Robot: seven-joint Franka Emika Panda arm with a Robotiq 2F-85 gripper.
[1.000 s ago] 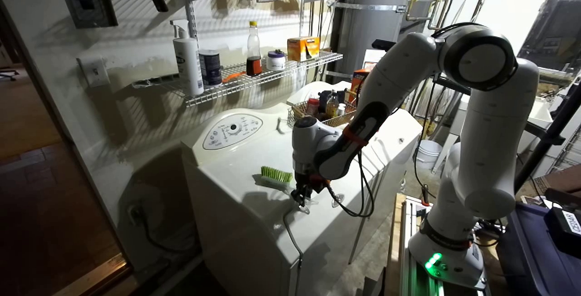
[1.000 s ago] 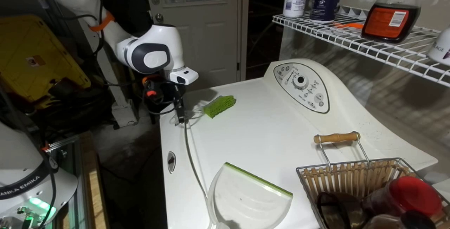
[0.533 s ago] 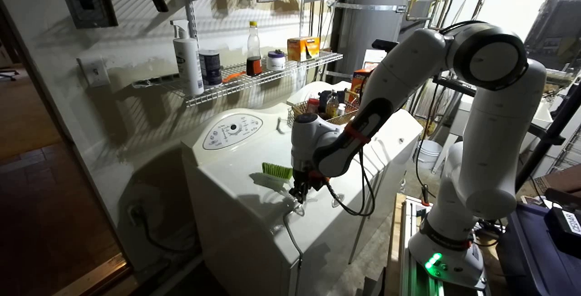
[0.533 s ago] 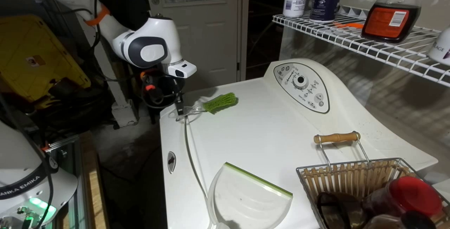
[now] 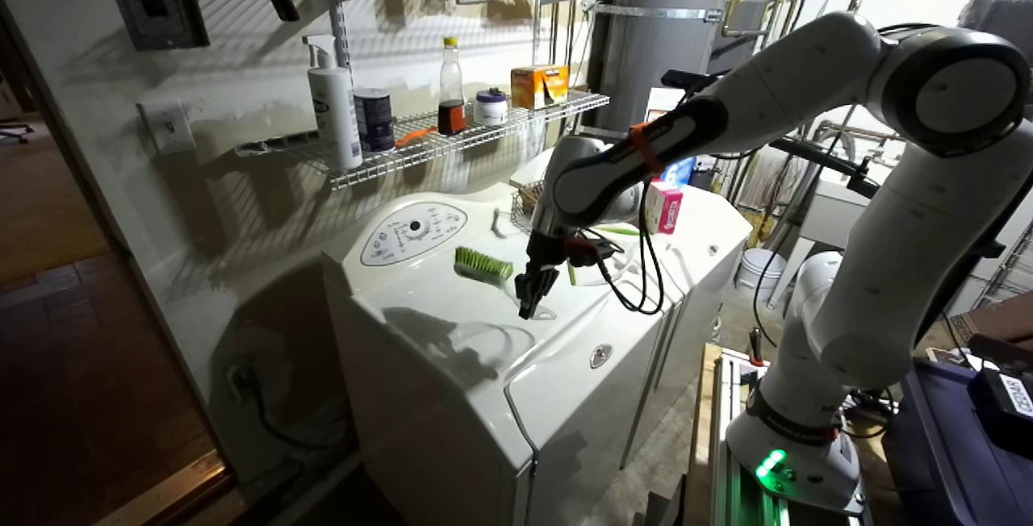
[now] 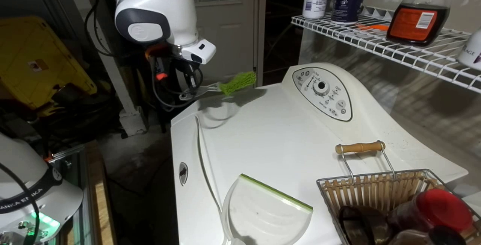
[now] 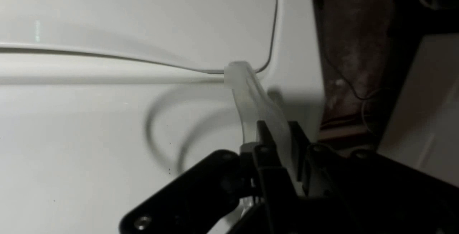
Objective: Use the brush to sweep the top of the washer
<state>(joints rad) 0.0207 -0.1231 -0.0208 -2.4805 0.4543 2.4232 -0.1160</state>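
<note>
We are watching the robot's hand (image 7: 282,142) holding the brush (image 5: 483,266) above the white top of the washer (image 6: 259,136). In the wrist view we are seeing its fingers (image 7: 265,135) clamping the pale handle (image 7: 251,101) from both sides, the jaws standing close together, and the handle's end is sticking out past the fingertips above a corner of the washer. In both exterior views the brush is hanging clear of the surface, its green bristles (image 6: 237,82) sitting on the side of the hand nearer the control panel (image 6: 340,106), and curved shadows (image 6: 210,103) are falling on the white top below. The round dial (image 6: 321,85) is showing on that panel. We are also finding a translucent dustpan (image 6: 268,211) with a green edge lying well apart from the brush, and just beside it a basket (image 6: 360,190) is holding a red-lidded container (image 6: 443,209) among other things. Higher up, a wire shelf (image 6: 375,50) is carrying a white spray bottle (image 5: 332,114), a dark canister (image 5: 374,121), a yellow-capped bottle of dark liquid (image 5: 452,98), a white jar (image 5: 491,109) and an orange box (image 5: 539,87). In an exterior view we are noticing a pink box (image 5: 664,207) showing beneath the white arm (image 5: 807,62), and green lights (image 5: 771,463) are glowing on the arm's base (image 5: 803,453).
</note>
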